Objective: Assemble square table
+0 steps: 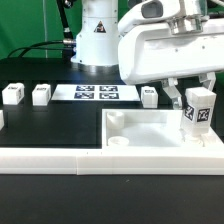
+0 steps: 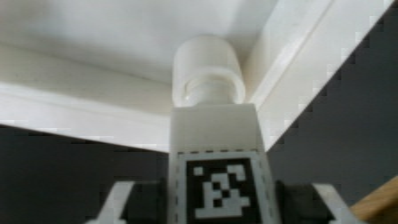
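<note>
White, smooth plastic nearest: a long border bar (image 1: pixel 50 158) on the black tabletop (image 1: pixel 50 125), then the rimmed square slab (image 1: pixel 150 125). The hand (image 1: pixel 198 98) grips a tagged block leg (image 1: pixel 199 114) upright at the slab's corner, on the exterior view's right. Loose legs (image 1: pixel 41 94) sit beyond.

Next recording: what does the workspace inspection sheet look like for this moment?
Surface: black table; white bars along its front.
Job's things: slab lying recessed face up; one leg held upright by a corner of it; three loose legs in a row behind.
Clutter: marker board only.
Hand: hand shut on the leg.
Cables: black ones by the arm base.
Surroundings: arm base, green backdrop.
</note>
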Controlling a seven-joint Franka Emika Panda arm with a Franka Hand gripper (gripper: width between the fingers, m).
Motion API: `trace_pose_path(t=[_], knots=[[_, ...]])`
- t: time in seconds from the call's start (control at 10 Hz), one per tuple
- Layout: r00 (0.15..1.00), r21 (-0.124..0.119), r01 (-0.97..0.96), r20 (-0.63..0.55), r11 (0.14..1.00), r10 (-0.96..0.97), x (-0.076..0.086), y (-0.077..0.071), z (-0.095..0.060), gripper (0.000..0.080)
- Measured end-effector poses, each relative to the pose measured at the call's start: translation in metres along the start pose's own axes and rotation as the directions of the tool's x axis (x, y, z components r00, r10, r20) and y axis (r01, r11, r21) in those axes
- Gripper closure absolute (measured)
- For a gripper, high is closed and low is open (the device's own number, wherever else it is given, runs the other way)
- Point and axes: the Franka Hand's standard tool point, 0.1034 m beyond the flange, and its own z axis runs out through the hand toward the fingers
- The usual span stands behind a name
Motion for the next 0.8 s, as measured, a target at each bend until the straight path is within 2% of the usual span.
trace_pose_path(t=[0.4, 0.6, 0.7, 0.8], knots=[[1.0, -0.001, -0.003, 0.0, 1.0, 0.003, -0.0046, 0.0013, 0.005, 0.0509], [1.0, -0.001, -0.003, 0.0, 1.0, 0.003, -0.0047, 0.0013, 0.0051, 0.0261], [1.0, -0.001, -0.003, 0.0, 1.0, 0.003, -0.0048, 0.0013, 0.0051, 0.0185], [1.0, -0.001, -0.003, 0.001, 1.0, 0.003, -0.0048, 0.0013, 0.0051, 0.0185]])
